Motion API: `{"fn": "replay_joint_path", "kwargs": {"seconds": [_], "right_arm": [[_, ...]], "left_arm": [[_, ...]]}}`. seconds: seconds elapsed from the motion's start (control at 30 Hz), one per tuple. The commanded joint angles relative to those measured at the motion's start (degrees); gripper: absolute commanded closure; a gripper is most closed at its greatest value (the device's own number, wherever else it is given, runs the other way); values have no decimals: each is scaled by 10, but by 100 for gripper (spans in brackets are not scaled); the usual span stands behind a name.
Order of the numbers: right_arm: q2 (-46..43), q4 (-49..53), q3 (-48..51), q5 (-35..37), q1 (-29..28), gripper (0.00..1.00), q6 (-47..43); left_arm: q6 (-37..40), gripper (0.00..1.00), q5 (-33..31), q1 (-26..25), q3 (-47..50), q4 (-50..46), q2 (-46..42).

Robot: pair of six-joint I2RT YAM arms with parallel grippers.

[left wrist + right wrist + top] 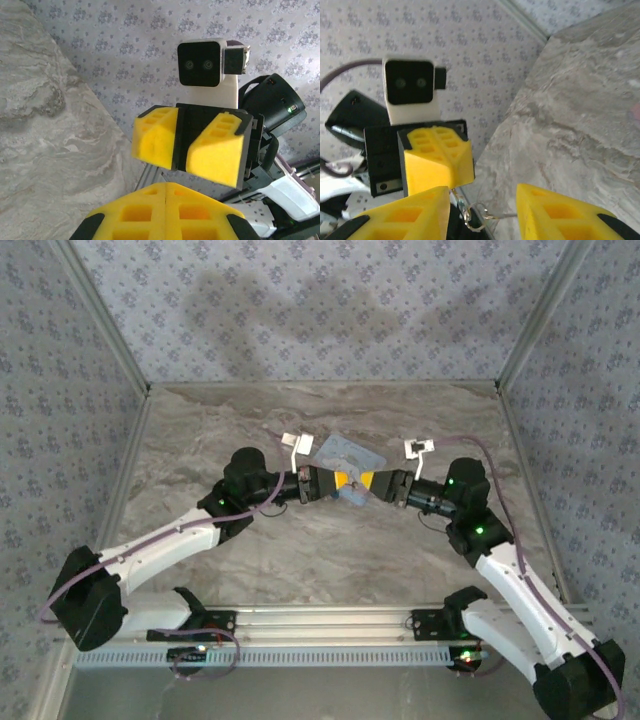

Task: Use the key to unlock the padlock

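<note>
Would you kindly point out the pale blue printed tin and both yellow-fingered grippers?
Pale blue printed tin (348,452): top view, visible top face.
Left yellow-fingered gripper (166,197): left wrist view, seam between fingertips.
Right yellow-fingered gripper (184,145): left wrist view, gap between fingertips.

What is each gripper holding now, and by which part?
The left gripper is shut. A small silvery ring dangles just below it, and the pinched part is hidden. The right gripper is open and grips nothing.
</note>
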State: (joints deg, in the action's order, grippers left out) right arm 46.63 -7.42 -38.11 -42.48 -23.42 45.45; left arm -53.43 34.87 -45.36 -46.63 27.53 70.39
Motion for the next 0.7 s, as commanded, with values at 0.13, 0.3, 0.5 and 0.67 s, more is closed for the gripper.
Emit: {"fn": "replay_joint_path", "kwargs": {"seconds": [0.13,0.3,0.5,0.67], "right_arm": [[16,-2,-23,-21,-30,62,-28],[14,-2,-22,-26,-31,70,-30],[10,4,-20,-26,-31,71,-31],[13,6,-21,-35,-33,70,-32]], "left_arm": [[-16,100,31,3,-16,31,-4],[-16,100,31,6,-16,31,-4],[-18,100,29,11,-13,32,-6],[-21,100,28,13,-10,37,-6]]}}
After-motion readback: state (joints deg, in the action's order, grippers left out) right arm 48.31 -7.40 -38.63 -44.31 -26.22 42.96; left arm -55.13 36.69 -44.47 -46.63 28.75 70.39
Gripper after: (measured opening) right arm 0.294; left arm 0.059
